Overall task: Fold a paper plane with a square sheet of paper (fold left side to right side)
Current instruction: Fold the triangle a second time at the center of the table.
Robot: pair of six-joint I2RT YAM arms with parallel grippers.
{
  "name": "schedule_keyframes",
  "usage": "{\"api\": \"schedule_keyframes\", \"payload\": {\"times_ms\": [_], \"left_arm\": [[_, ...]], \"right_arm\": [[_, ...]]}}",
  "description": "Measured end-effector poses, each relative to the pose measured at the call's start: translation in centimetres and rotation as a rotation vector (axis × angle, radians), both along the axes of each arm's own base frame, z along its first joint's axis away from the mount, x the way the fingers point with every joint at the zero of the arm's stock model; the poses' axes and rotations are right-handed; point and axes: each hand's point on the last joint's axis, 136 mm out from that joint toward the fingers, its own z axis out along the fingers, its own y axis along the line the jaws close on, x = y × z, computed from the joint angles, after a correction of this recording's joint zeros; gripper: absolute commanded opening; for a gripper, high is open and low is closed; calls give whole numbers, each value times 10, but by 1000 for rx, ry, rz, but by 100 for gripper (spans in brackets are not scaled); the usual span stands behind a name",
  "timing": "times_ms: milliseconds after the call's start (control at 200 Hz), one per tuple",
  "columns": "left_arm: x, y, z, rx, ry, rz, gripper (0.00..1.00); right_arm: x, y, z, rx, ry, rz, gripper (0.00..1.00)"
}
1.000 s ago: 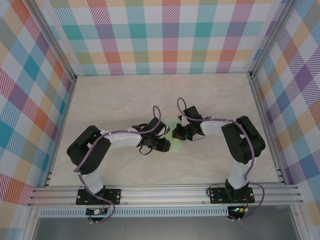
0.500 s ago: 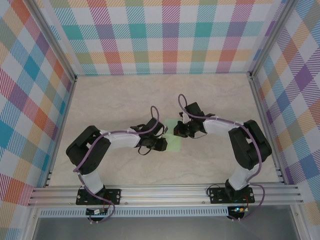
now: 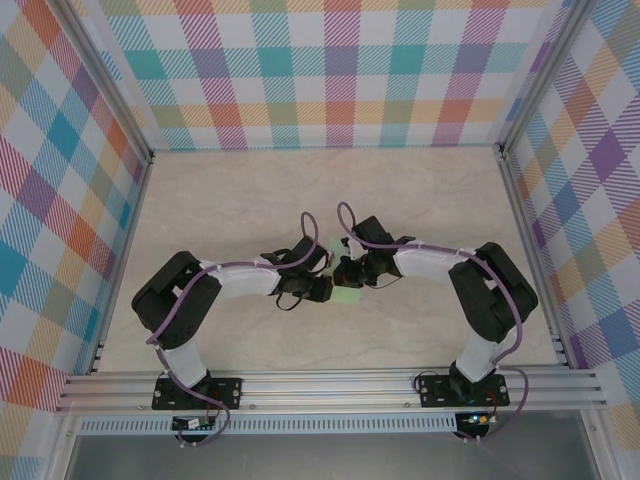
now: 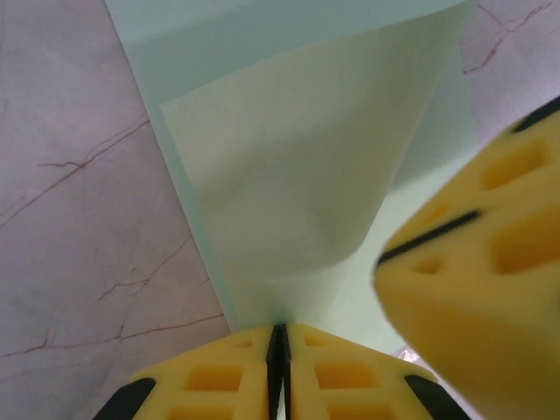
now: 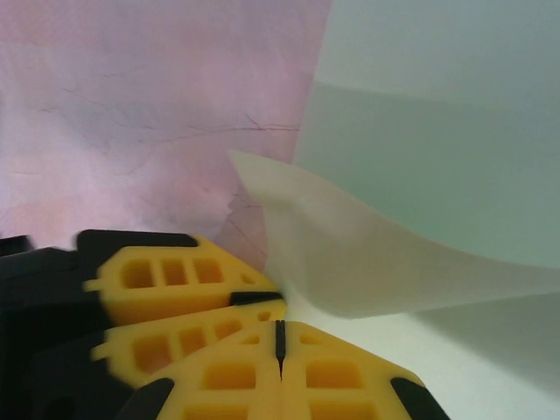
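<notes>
Now the paper [image 4: 289, 175] lies mid-table [image 3: 220, 200], partly folded, one flap lifted. Left gripper [image 4: 280, 329] and right gripper [image 5: 280, 324] meet there, the left with fingers on the paper's edge, the right shut beside the lifted flap.

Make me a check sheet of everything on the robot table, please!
Surface: pale marbled table, bare apart from the arms and the paper.
Job's things: square sheet of paper, light green, lying between the two arms, with one flap lifted and curving over.
Clutter: nothing seen.
Grippers: left gripper shut on the paper's edge. Right gripper shut, right beside the lifted flap; whether it pinches the paper cannot be told.
Cables: purple cables loop up from each arm's wrist, off the paper.
Surroundings: colourful plaid walls on three sides, metal frame rail at the near edge.
</notes>
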Motion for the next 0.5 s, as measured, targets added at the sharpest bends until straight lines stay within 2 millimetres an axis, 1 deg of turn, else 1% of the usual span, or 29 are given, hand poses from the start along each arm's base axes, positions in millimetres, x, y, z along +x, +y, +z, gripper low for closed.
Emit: {"api": "schedule_keyframes", "payload": {"times_ms": [90, 260, 500], "left_arm": [[0, 0, 0, 1, -1, 0, 11], [-1, -1, 0, 5, -5, -3, 12], [-2, -1, -1, 11, -10, -4, 11]], "right_arm": [[-1, -1, -9, -14, 20, -2, 0], [0, -1, -19, -35, 37, -5, 0], [4, -2, -22, -54, 30, -7, 0]]}}
